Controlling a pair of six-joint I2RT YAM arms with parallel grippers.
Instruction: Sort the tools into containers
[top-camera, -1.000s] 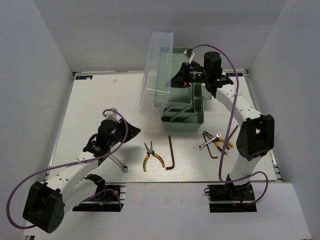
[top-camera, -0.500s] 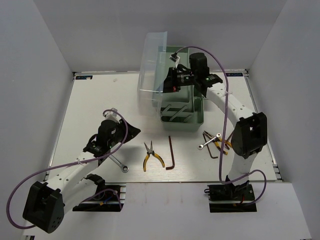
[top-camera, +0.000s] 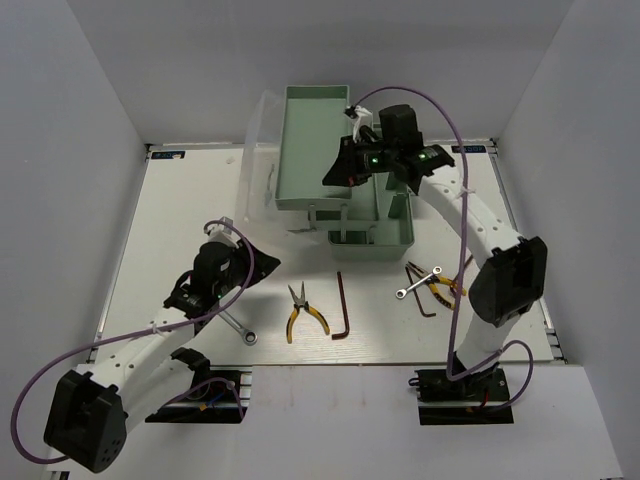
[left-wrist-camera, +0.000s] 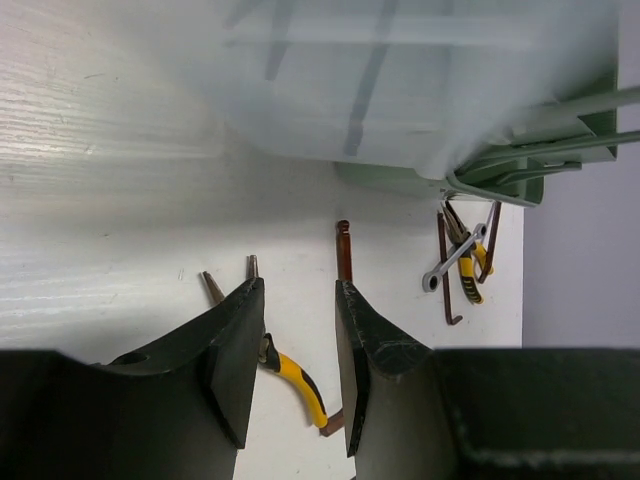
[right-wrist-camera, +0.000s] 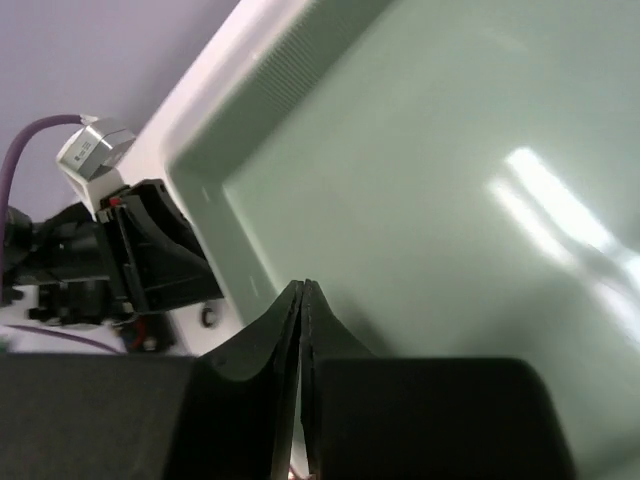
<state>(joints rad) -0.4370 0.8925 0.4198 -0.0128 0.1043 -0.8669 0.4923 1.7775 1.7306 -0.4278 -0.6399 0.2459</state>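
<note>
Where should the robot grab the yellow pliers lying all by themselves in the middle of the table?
Probably at the neck of the pliers, just below the pivot where the two yellow handles meet. They lie flat with the handles splayed apart toward the near edge, so come straight down from above, with the fingers closing across that narrow part.

Top external: sat high above the near edge, looking down and far; it took in the whole counter (top-camera: 180, 200) and the toolbox (top-camera: 372, 240).
Left wrist: rode low behind the left tool (left-wrist-camera: 298, 290), close over the counter, facing right and far.
Right wrist: rode behind the right tool (right-wrist-camera: 301, 290), hard against a green tray (right-wrist-camera: 450, 200), facing left.
Shared: top and left wrist both held the pliers (left-wrist-camera: 295, 375) and hex key (left-wrist-camera: 343, 250); right wrist caught the left arm (right-wrist-camera: 130, 260).
</note>
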